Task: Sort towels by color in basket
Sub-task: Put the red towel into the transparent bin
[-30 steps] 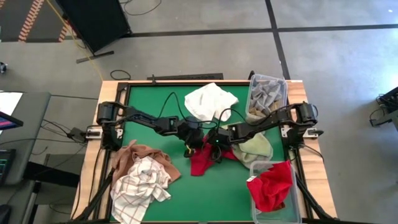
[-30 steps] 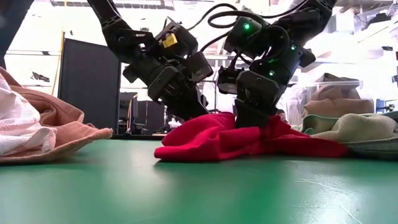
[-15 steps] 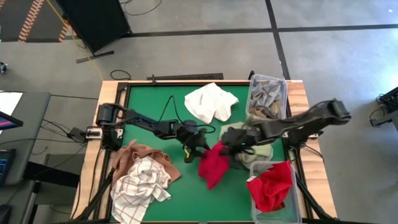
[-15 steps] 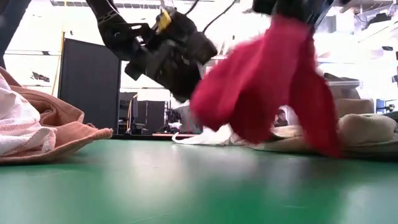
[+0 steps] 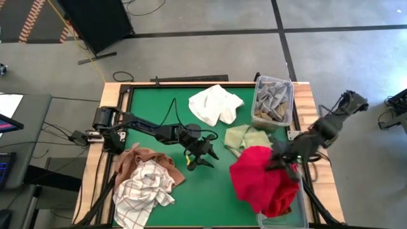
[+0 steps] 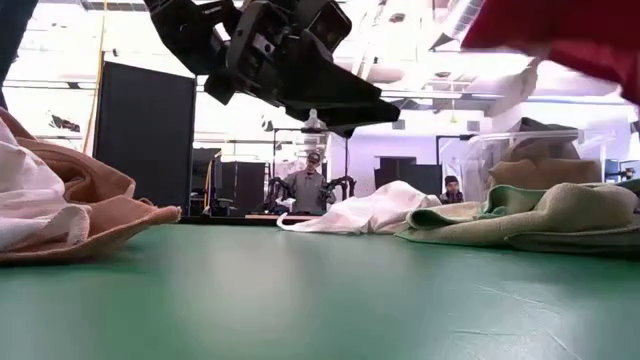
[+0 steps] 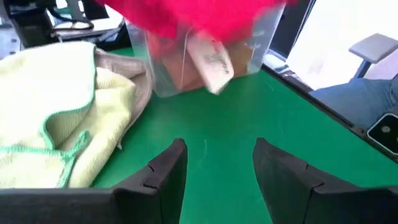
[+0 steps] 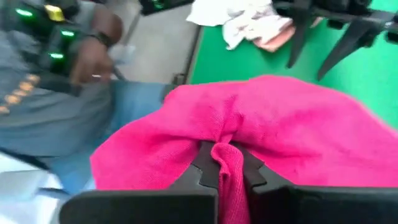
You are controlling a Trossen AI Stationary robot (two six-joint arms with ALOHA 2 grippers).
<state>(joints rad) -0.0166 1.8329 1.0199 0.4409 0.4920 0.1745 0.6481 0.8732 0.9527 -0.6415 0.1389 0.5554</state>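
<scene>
Carrying red towel [image 5: 257, 181] toward the near bin [image 5: 299, 213], right gripper [image 8: 225, 163] jaws clamped on it. Left gripper [image 5: 202, 154] jaws open, empty, over the table [image 5: 216, 197]. Next: release above the bin.

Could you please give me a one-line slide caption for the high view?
Right gripper carries a red towel toward the near bin; left gripper open.

No text, label or number can be read anywhere.

One camera looks straight down on my table [image 5: 159, 105]; another sits level at its surface. My wrist cameras look close; both show green top.
</scene>
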